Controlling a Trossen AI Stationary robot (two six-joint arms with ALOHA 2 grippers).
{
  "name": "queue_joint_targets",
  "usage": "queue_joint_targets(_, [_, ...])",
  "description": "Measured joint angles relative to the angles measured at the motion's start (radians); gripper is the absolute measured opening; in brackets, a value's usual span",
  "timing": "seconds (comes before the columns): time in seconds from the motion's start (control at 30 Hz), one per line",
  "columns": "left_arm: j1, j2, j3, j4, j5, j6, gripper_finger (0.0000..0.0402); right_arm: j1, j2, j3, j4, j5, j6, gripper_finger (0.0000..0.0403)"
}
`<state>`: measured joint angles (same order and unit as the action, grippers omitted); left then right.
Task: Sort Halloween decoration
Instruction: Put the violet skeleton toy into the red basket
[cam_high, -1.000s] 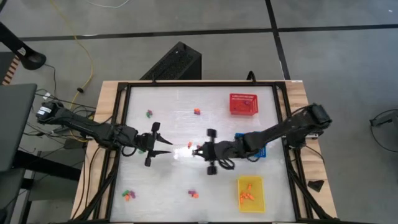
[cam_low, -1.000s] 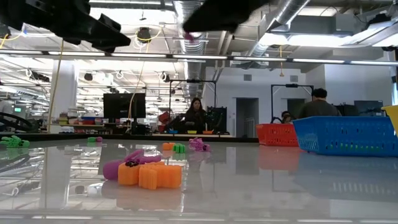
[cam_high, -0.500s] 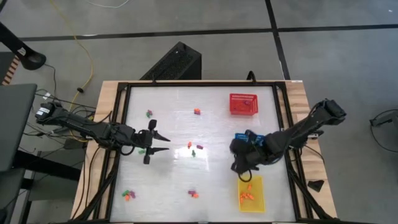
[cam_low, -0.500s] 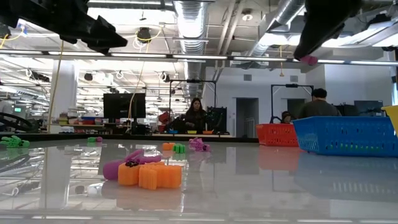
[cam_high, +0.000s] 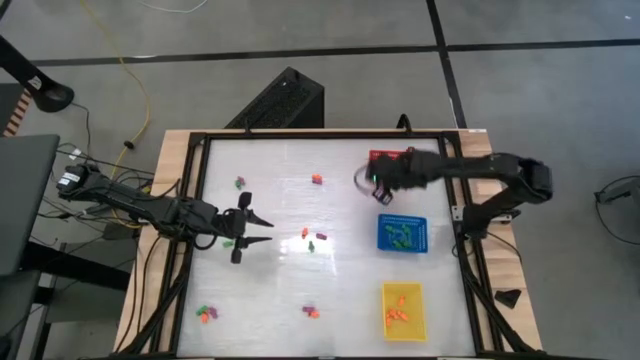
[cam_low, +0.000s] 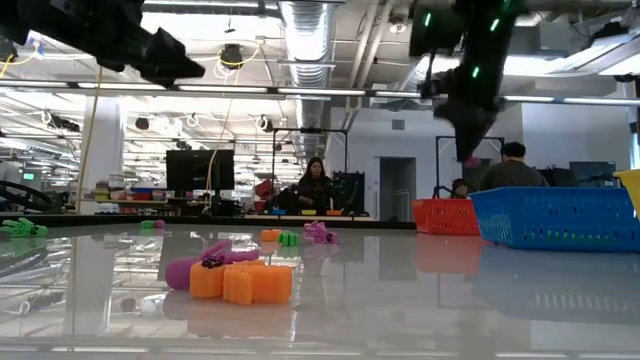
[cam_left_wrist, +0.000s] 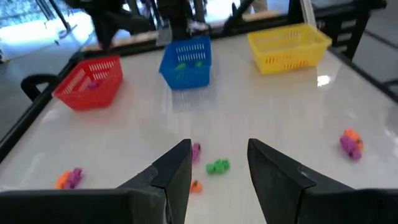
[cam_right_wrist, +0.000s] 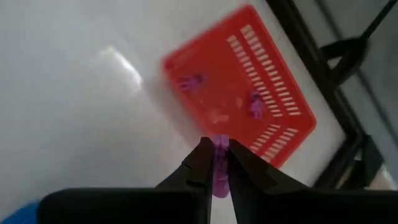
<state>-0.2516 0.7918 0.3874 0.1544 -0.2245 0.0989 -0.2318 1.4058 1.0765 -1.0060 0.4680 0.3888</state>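
The Halloween decoration is small orange, green and purple trinkets scattered on the white table: three near the middle (cam_high: 312, 240), others toward the far left (cam_high: 240, 183), the far middle (cam_high: 317, 180), the near left (cam_high: 207, 314) and the near middle (cam_high: 311, 312). My right gripper (cam_high: 376, 186) hangs at the red basket's (cam_high: 395, 166) near rim, shut on a purple trinket (cam_right_wrist: 220, 175). My left gripper (cam_high: 258, 228) is open above the table's left middle; the three middle trinkets (cam_left_wrist: 217, 166) lie just beyond its fingertips. My right gripper (cam_right_wrist: 219, 145) pinches the purple trinket between its two fingers, pointing down from above. Part of the trinket (cam_right_wrist: 221, 140) pokes out past the fingertips. It is lifted clear, above the rim of the red basket (cam_right_wrist: 249, 99); in the low view it shows pink under the fingers (cam_low: 468, 158).
The red basket holds purple trinkets (cam_right_wrist: 255, 106). A blue basket (cam_high: 402, 233) with green ones and a yellow basket (cam_high: 403, 310) with orange ones stand along the right side, nearer than the red one. A black frame (cam_high: 190, 200) borders the table. People stand in the room beyond (cam_low: 315, 185).
My right gripper has carried the purple trinket from above the table's middle toward the right edge, passing by the blue and yellow baskets, then swung toward the far edge to the red basket. It has stayed shut on the trinket.
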Motion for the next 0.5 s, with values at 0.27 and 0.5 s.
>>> queue_joint_targets(0.27, [0.0,0.0,0.0,-0.054,0.0,0.021,0.0147,-0.262,0.041,-0.033,0.083,-0.178,-0.12,0.0109])
queue_joint_targets(0.5, [0.0,0.0,0.0,-0.062,0.0,0.016,0.0147,-0.308,0.039,-0.033,0.16,-0.18,-0.134,0.0168])
